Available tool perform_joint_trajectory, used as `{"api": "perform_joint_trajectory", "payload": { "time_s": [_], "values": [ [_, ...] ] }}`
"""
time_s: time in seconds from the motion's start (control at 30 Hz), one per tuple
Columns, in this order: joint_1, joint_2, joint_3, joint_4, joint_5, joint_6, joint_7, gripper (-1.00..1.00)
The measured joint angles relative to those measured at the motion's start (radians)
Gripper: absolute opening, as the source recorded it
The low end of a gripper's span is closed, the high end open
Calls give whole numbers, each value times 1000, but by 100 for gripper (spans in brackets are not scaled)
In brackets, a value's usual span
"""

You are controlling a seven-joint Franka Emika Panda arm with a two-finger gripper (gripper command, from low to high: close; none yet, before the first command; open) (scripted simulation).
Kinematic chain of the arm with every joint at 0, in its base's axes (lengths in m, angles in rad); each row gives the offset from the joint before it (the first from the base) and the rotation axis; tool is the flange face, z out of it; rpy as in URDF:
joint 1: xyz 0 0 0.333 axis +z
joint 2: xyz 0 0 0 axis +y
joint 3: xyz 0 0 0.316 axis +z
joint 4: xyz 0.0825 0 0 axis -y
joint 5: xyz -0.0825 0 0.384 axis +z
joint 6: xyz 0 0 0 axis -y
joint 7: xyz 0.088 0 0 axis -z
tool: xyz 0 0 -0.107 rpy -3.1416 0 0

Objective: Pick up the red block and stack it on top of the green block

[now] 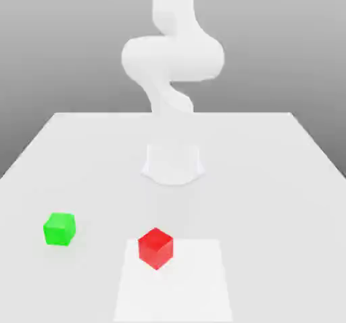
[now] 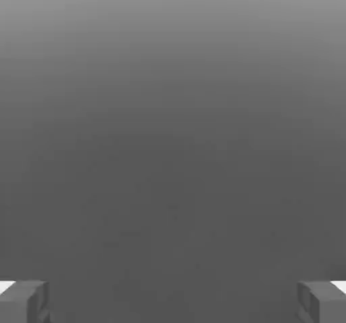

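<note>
1. Arm (image 1: 172,58) is seen raised at table's (image 1: 284,173) far side.
2. Gripper (image 2: 173,301) is held wide open, nothing gripped.
3. Red block (image 1: 156,247) is set near-centre; green block (image 1: 59,229) apart, toward exterior view's left.

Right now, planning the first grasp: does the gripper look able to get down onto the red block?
Probably yes. The red block sits alone on the table, apart from the green block, with nothing above or beside it. The gripper is open and holds nothing.
</note>
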Motion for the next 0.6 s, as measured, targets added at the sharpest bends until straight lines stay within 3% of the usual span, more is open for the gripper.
{"api": "perform_joint_trajectory", "payload": {
  "time_s": [0.33, 0.6],
  "values": [
    [-125, 342, 82, -268, -18, 235, 296, 0],
    [-177, 672, 92, -486, 13, 463, 518, 0]
  ]
}}
